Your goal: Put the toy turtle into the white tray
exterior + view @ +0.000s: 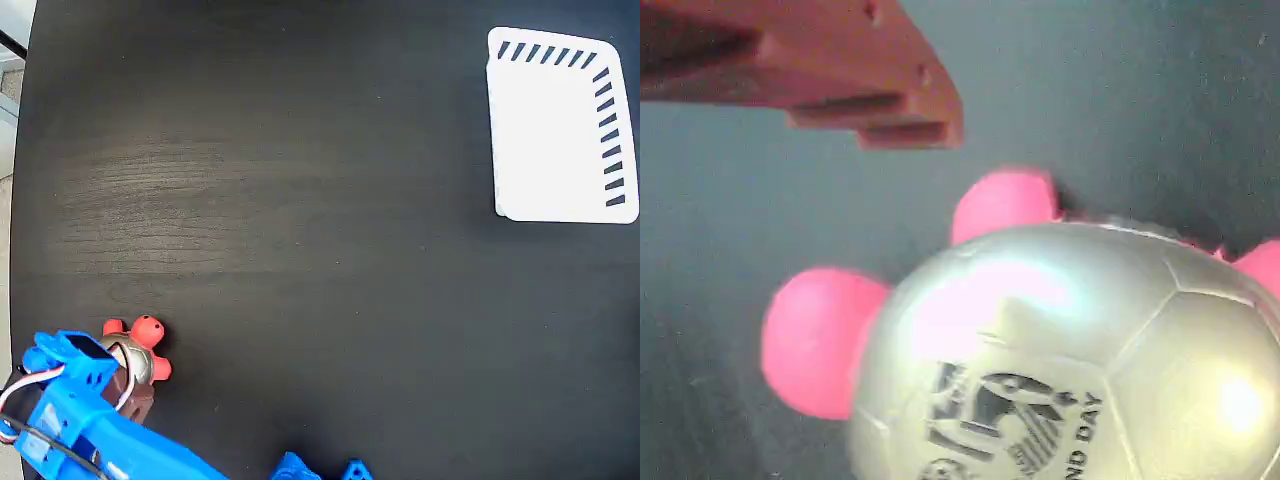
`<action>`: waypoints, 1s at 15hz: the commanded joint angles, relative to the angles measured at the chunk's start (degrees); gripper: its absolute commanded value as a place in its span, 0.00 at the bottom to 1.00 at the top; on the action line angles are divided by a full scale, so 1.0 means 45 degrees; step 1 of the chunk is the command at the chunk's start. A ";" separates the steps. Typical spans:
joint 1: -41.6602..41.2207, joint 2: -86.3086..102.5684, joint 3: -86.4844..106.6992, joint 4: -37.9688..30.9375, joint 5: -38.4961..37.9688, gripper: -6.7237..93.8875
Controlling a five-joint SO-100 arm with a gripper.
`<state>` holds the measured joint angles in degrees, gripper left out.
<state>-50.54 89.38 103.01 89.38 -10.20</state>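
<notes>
1. The gripper (128, 385) sits at the lower left of the fixed view, at the end of a blue arm (80, 420) that enters from the bottom left corner. Its brown fingers (135, 392) are lowered over the toy turtle (140, 350).
2. In the wrist view only one brown finger (840, 80) shows, at the upper left, apart from the turtle's shell with dark table between them. The other finger is out of frame, so whether the jaws are spread or pressed together cannot be told, nor whether they pinch the turtle.
3. The toy turtle (1060, 360) lies directly under the gripper. In the wrist view its shiny beige-gold shell fills the lower right, patterned with ball-like seams and bearing a dark printed mark with partial lettering.
4. Coral-pink rounded parts project from the shell: one to the left, one above, one at the right edge of the wrist view. Which is the head cannot be told.
5. In the fixed view the turtle's red parts show above and right of the gripper; the shell is partly hidden by it.
6. The turtle rests on the black wood-grain table (300, 220).
7. The white tray (555, 130) lies well apart from the gripper, at the far upper right corner of the fixed view, with dark slanted slots along its top and right edges.
8. White and red wires (20, 390) loop beside the arm at left.
</notes>
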 commanded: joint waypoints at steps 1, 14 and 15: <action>-0.0098 0.0098 -0.0742 -0.0098 -0.0195 0.68; -0.1211 0.0176 0.1074 -0.2012 0.0859 0.68; -0.1230 0.0176 0.1191 -0.2168 0.0957 0.68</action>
<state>-54.76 86.84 108.19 79.45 -5.45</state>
